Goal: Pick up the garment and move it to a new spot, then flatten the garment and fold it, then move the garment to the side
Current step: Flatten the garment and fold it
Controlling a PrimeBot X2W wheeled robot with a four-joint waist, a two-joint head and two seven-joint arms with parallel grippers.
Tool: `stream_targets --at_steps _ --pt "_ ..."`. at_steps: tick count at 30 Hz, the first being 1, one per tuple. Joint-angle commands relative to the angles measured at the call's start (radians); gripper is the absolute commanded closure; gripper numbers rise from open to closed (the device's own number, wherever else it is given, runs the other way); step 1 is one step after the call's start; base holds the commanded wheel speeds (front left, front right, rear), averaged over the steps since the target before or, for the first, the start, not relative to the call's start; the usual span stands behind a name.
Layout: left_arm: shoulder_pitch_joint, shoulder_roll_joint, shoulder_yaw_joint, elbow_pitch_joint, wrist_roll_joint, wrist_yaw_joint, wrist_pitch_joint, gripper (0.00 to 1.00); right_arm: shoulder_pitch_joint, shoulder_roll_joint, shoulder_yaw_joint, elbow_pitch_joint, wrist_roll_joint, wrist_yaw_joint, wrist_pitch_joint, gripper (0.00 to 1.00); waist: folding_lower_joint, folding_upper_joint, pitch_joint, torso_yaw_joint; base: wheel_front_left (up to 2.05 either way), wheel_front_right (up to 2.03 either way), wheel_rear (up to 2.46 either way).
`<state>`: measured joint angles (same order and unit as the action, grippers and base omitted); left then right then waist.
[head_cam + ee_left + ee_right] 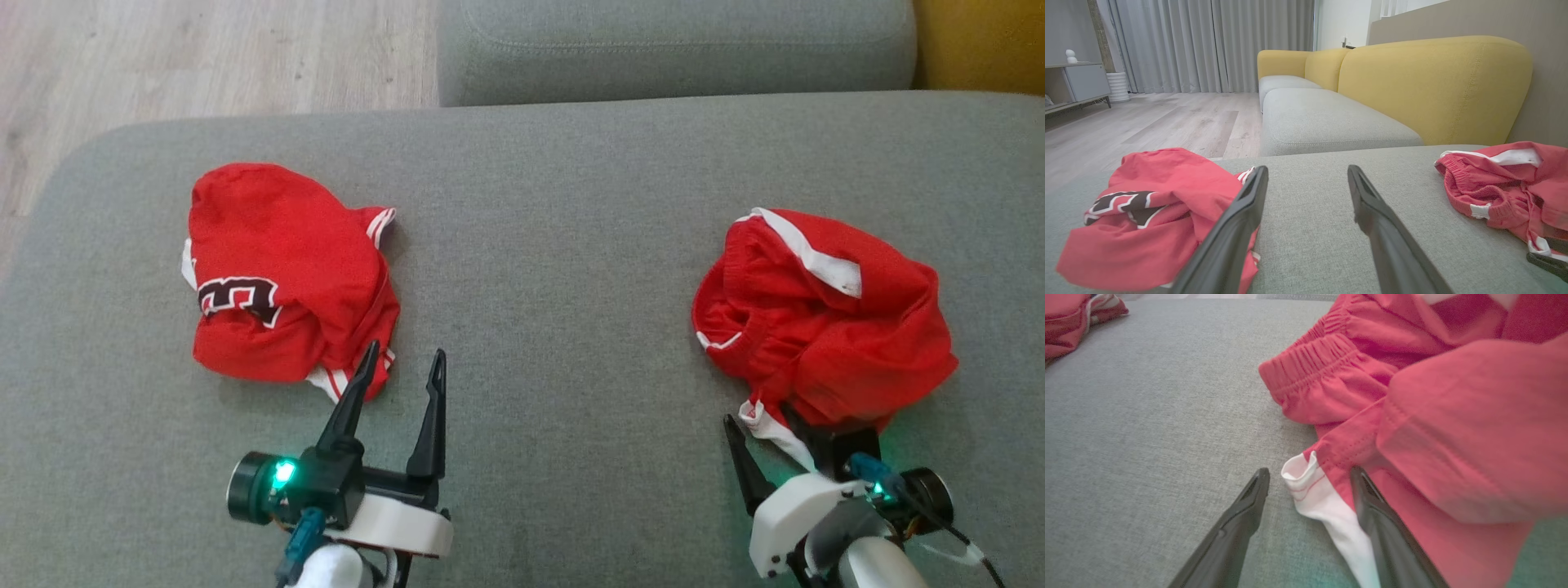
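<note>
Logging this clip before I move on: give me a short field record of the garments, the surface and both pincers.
surface: grey sofa cushion
left garment: crumpled red jersey, dark lettering
right garment: crumpled red shorts, white trim
left pincer: open, at jersey's near edge, holding nothing
right pincer: open, white hem between its fingers, not gripped
folding: not begun

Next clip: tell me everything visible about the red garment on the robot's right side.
The red shorts lie crumpled in a heap on the grey sofa cushion. The fabric looks thin and soft, with a gathered elastic waistband and a white side stripe. A white-trimmed corner lies between the open fingers of the right gripper, and the cloth rests against one finger.
</note>
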<state>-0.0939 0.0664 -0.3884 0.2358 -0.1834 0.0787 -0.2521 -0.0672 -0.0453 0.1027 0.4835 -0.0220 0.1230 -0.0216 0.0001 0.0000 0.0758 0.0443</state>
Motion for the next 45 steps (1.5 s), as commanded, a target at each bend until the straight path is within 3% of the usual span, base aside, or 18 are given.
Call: stream_targets --at_steps 1,3,4,5,12,18,23,28,35,40,45 --pt "-0.049 -0.006 0.03 -0.032 0.013 -0.001 -0.01 0.0 -0.045 -0.005 0.019 -0.016 -0.003 0.008 -0.008 0.0 -0.0001 0.0 0.006 -0.001 0.0 0.0 0.0" --pt "-0.052 -0.007 0.031 -0.033 0.014 -0.001 -0.01 0.0 -0.059 -0.005 0.015 0.006 0.001 0.008 -0.008 0.06 -0.0001 0.0 0.012 -0.002 0.0 0.0 0.0" --pt "-0.054 -0.007 0.032 -0.033 0.014 -0.002 -0.01 0.0 -0.065 -0.005 0.013 0.017 0.004 0.008 -0.01 0.9 -0.0001 0.0 0.014 -0.003 0.0 0.0 0.0" --pt "-0.056 -0.007 0.033 -0.032 0.015 -0.002 -0.01 0.0 -0.071 -0.005 0.01 0.026 0.005 0.008 -0.014 1.0 -0.0001 0.0 0.016 -0.003 0.0 0.0 0.0" --pt "-0.06 -0.007 0.043 -0.024 0.017 -0.004 -0.01 0.0 -0.094 -0.005 -0.029 0.054 0.014 0.008 -0.047 1.0 -0.0001 0.0 0.007 -0.017 0.0 0.0 0.0" --pt "-0.048 -0.008 0.052 -0.021 0.016 -0.004 -0.01 0.0 -0.086 -0.005 -0.032 0.004 0.03 0.008 -0.066 1.0 -0.0001 0.0 -0.017 -0.036 0.0 0.0 0.0" --pt "-0.032 -0.01 0.053 -0.021 0.013 -0.003 -0.01 0.0 -0.08 -0.005 0.01 -0.152 0.12 0.008 -0.066 1.0 -0.0001 0.0 -0.047 -0.055 0.0 0.0 0.0" --pt "-0.025 -0.011 0.053 -0.023 0.012 -0.003 -0.01 0.0 -0.127 -0.005 -0.025 -0.324 0.152 0.008 -0.022 1.0 -0.0001 0.0 -0.067 -0.061 0.0 0.0 0.0" --pt "-0.02 -0.013 0.051 -0.029 0.006 -0.002 -0.01 0.0 -0.371 -0.007 -0.128 -0.517 0.12 0.008 0.133 1.0 -0.0001 0.0 -0.085 -0.041 0.0 0.0 0.0" --pt "-0.027 -0.015 0.048 -0.036 -0.006 0.002 -0.01 0.0 -0.6 -0.045 -0.09 -0.396 0.097 0.008 0.212 1.0 -0.0001 0.0 -0.088 -0.003 0.0 0.0 0.0" --pt "-0.028 -0.016 0.038 -0.034 -0.015 0.007 -0.01 0.0 -0.787 -0.023 0.015 -0.205 0.155 0.008 0.148 1.0 -0.0001 0.0 -0.093 0.031 0.0 0.0 0.0"
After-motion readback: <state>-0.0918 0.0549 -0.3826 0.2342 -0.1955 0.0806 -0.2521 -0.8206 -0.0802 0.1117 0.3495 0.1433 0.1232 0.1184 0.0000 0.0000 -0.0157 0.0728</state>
